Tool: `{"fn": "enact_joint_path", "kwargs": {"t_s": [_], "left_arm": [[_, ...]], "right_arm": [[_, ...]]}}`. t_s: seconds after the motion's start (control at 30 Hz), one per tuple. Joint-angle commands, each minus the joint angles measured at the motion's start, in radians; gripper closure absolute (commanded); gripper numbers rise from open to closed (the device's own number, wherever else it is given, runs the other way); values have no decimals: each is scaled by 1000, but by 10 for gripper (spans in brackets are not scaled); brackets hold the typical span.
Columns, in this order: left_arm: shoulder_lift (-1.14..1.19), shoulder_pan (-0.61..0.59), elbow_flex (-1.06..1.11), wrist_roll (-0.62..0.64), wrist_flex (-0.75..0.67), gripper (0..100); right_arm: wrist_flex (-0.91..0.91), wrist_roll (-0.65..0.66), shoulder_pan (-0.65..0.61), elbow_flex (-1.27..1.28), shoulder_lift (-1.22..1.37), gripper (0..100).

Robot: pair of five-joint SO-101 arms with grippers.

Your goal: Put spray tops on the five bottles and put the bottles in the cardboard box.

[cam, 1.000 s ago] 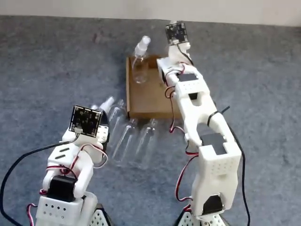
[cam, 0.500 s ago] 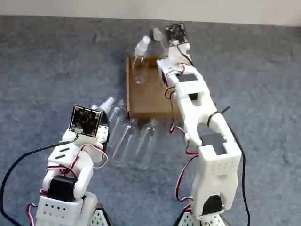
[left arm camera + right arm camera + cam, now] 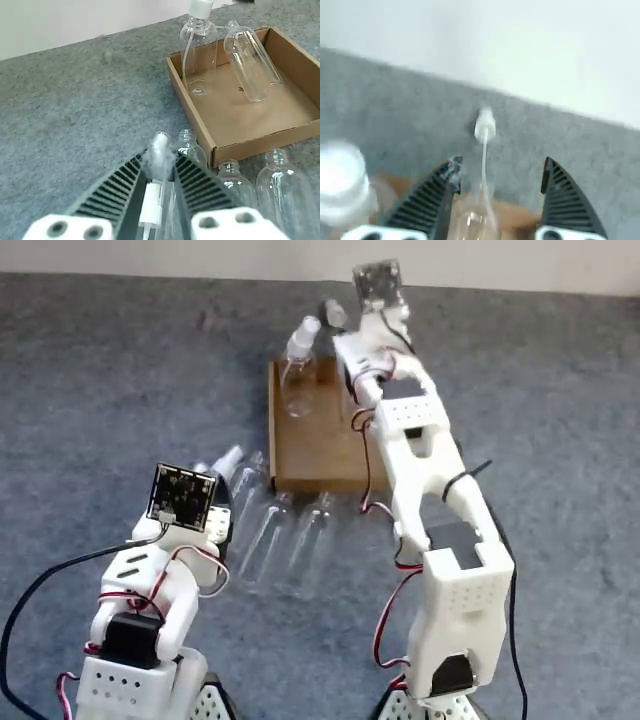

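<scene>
l fingers [image 3: 120, 185] shut on nothing; r fingers [image 3: 437, 195] spread over clear bottle [image 3: 250, 65] in cardboard box [image 3: 196, 117].

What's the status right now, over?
Left gripper shut on nothing. Right gripper open at cardboard box far edge. Two bottles in box, three uncapped bottles outside.

Open grey desk [image 3: 100, 370] runs along the left and right edges. The right arm [image 3: 420, 450] lies over the right side of the cardboard box [image 3: 312, 455], barring entry there. A capped bottle [image 3: 297, 385] stands in the box's far left corner, a second bottle [image 3: 250, 62] lying beside it; the box floor toward the front edge is bare. Three uncapped bottles [image 3: 272, 528] lie just beside the box's near wall, obstructing approach from the front.
</scene>
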Motion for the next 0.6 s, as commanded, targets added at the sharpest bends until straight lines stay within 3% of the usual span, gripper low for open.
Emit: {"fn": "enact_joint_path", "kwargs": {"t_s": [0.0,0.57], "left_arm": [[-7,-12,-5,-3,-21,995],[-7,-7,-5,-3,-21,995]], "right_arm": [[-4,12,-2,-170,48,800],[170,12,38,-966,714,800]]}}
